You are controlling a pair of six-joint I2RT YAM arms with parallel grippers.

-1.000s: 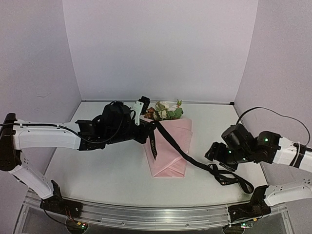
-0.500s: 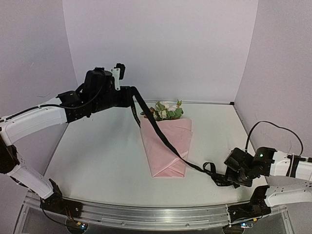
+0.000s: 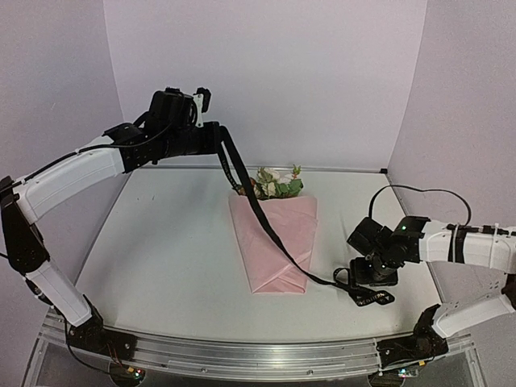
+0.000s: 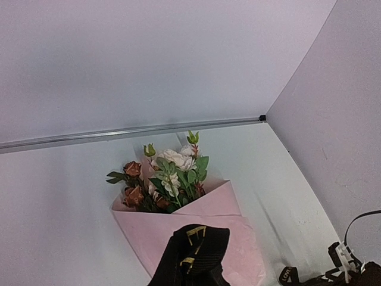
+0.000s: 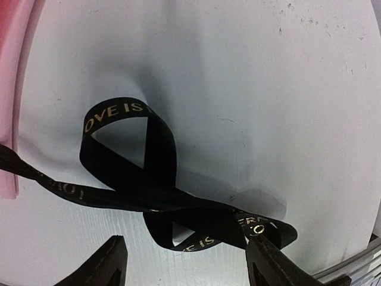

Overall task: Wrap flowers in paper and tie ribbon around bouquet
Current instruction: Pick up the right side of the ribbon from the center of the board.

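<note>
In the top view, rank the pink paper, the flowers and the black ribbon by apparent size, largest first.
1. paper: clearly largest.
2 and 3 unsure: ribbon spans far but is narrow and raised toward the camera; flowers are compact.

Lit brightly and evenly from overhead, tinted lilac. Throws a soft grey shadow beside the ribbon (image 5: 162, 152); blurs at the left wrist view's near edge.

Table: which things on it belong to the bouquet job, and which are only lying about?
Job: flowers, paper, ribbon.
Not job: only the table itself and the walls; I see no stray thing.
</note>
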